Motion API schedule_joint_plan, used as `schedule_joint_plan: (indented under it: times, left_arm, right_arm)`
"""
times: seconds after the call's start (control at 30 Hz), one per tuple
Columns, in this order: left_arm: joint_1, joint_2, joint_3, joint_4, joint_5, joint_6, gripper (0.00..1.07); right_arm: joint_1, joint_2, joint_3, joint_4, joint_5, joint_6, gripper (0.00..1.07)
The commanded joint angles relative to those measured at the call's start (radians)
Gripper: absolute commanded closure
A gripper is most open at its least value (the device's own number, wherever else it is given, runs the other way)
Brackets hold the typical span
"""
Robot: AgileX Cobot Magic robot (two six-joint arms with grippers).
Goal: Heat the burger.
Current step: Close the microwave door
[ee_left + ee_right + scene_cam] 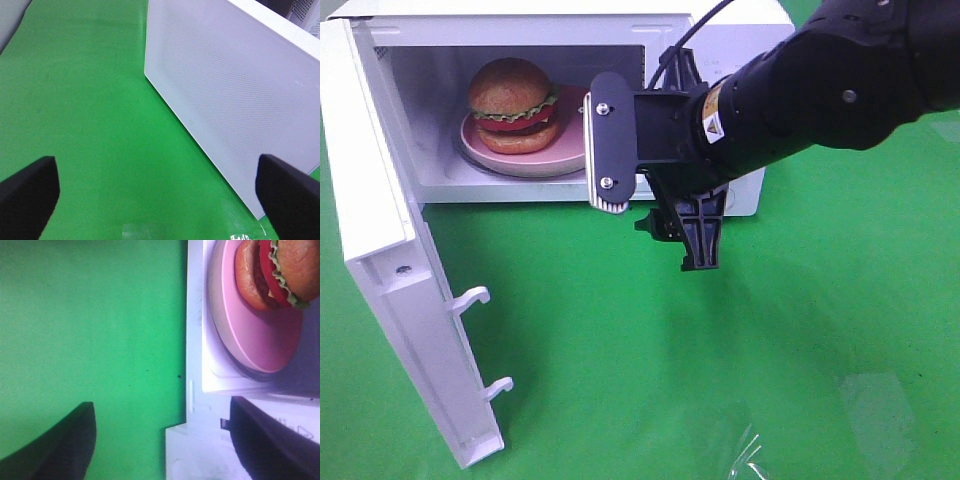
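The microwave door [380, 250] stood swung wide, with open green worktop [740, 350] before it. The right pincer [162, 407] gaped empty at the cavity's front edge; the left pincer [156, 165] spread fully, empty, near the door. The arm's yellow sticker [713, 113] was unreadable. The glossy brown-bunned burger [513, 103], layered red and green, sat on a pink plate [525, 162] inside.

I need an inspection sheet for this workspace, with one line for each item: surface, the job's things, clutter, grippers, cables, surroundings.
Surface: green cloth, flat.
Job's things: burger on pink plate inside the microwave; door swung open.
Clutter: one clear film scrap on the cloth near the front edge.
Grippers: right gripper open, empty, before the microwave opening; left gripper open, empty, facing the door's outer side.
Cables: black cable arching over the microwave top.
Surroundings: nothing seen.
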Motion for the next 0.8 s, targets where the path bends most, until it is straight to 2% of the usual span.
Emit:
schedule_joint_plan:
  times: [0.03, 0.1, 0.27, 0.33, 0.43, 0.57, 0.8]
  left_arm:
    - [0.004, -0.014, 0.003, -0.006, -0.011, 0.0, 0.07]
    - [0.004, -0.014, 0.003, -0.006, -0.011, 0.0, 0.07]
    - [0.004, -0.014, 0.003, -0.006, -0.011, 0.0, 0.07]
    - [0.004, -0.014, 0.003, -0.006, -0.011, 0.0, 0.07]
    - [0.004, -0.014, 0.003, -0.006, -0.011, 0.0, 0.07]
    - [0.004, -0.014, 0.003, -0.006, -0.011, 0.0, 0.07]
    - [0.004, -0.014, 0.003, -0.006, -0.011, 0.0, 0.07]
  right_arm:
    - [0.0, -0.04, 0.034, 0.003, -0.01, 0.057, 0.36]
    - [0.0, -0.101, 0.091, 0.003, -0.01, 0.15, 0.36]
    - [0.0, -0.148, 0.136, 0.004, -0.008, 0.241, 0.36]
    - [0.0, -0.213, 0.193, 0.004, -0.005, 0.418, 0.36]
    - [0.0, -0.244, 0.217, 0.003, 0.012, 0.505, 0.36]
    - [0.0, -0.31, 0.232, 0.004, 0.183, 0.752, 0.36]
    - [0.0, -0.369, 0.232, 0.004, 0.439, 0.878, 0.36]
